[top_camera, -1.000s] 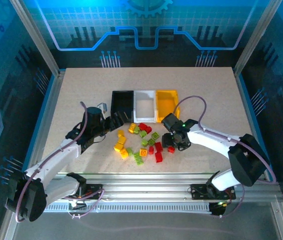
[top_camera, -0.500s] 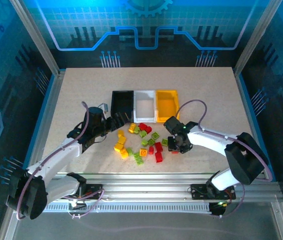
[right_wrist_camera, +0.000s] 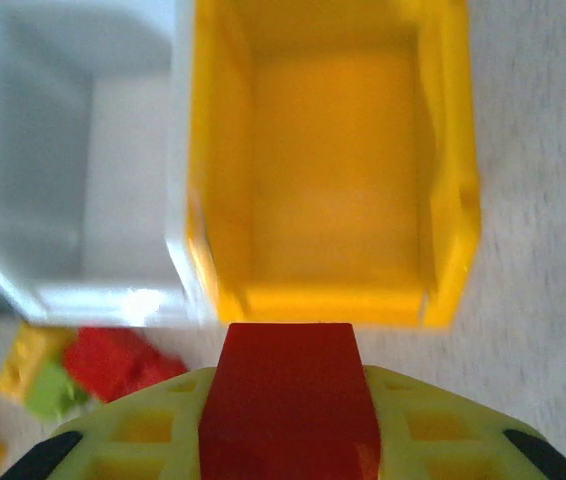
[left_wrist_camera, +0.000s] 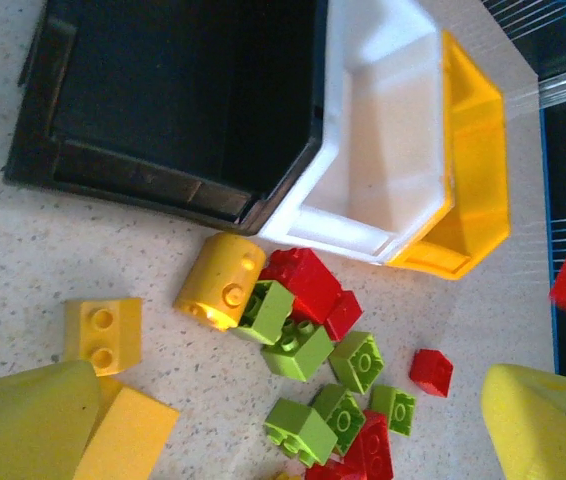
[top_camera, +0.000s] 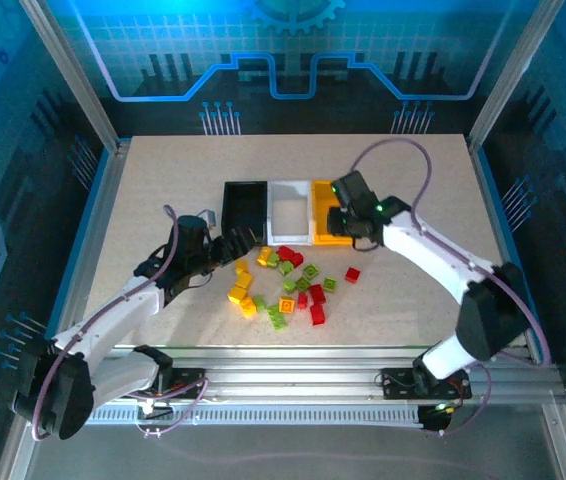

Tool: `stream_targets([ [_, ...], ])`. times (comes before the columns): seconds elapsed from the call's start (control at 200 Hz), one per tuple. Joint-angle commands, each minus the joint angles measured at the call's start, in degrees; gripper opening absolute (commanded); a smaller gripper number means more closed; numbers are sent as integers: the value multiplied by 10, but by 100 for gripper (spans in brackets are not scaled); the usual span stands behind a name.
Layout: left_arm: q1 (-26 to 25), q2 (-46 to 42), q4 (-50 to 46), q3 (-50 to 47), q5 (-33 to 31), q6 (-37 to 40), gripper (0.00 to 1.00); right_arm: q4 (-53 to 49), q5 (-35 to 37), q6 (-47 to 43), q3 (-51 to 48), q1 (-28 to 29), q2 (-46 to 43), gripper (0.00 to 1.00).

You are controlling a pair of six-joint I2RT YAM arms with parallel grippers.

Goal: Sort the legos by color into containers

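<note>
Right gripper (top_camera: pixel 347 216), jaws clamped on a small red square plastic brick (right_wrist_camera: pixel 290 398), at the near wall of the empty yellow-orange open plastic bin (right_wrist_camera: pixel 333 180). The release is best made with the brick centred over the cavity, clear of the rim. Left gripper (top_camera: pixel 235 244), jaws wide, beside the loose red, yellow and green bricks (top_camera: pixel 288 285).

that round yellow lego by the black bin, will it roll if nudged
Probably yes: the round yellow lego lies on its curved side, so a push may roll it. The green brick against it could block that way. Looks rigid, likely light.
</note>
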Motion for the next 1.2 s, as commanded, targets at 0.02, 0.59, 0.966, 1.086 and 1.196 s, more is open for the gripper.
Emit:
stream_targets([
  [0.02, -4, -33, -39, -5, -29, -11, 99, 0, 41, -25, 85, -24, 110, 28],
  [0.59, -5, -40, -104, 4, -57, 21, 90, 0, 14, -25, 185, -36, 187, 68],
  [0.966, -125, 76, -235, 60, -170, 74, 87, 56, -8, -8, 8, 6, 60, 68],
  [1.086, -156, 97, -242, 61, -215, 87, 88, 79, -11, -3, -36, 8, 36, 68],
  [1.196, -159, 140, -215, 71, -240, 118, 88, 88, -16, 0, -54, 7, 27, 68],
])
